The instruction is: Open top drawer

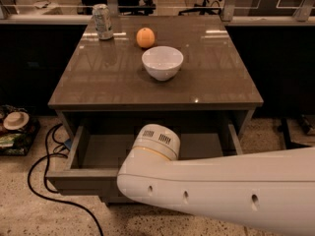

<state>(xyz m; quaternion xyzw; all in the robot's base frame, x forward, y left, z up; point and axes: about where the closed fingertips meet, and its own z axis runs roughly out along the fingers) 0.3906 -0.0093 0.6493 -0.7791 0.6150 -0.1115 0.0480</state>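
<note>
The top drawer [98, 154] stands pulled out from under the brown tabletop [113, 82]. Its plain grey tray is bare where it shows. The left part of its grey front [78, 181] is visible; the black handle is hidden. My white arm [221, 186] crosses the lower right and its wrist [156, 142] covers the middle of the drawer front. My gripper is hidden behind the wrist, somewhere at the drawer's front. The lower drawers are hidden.
On the tabletop stand a white bowl [162, 62], an orange [145, 37] and a drink can [103, 21]. A black cable [44, 181] loops on the floor at left, next to a box of odds and ends [15, 124]. Chairs stand behind.
</note>
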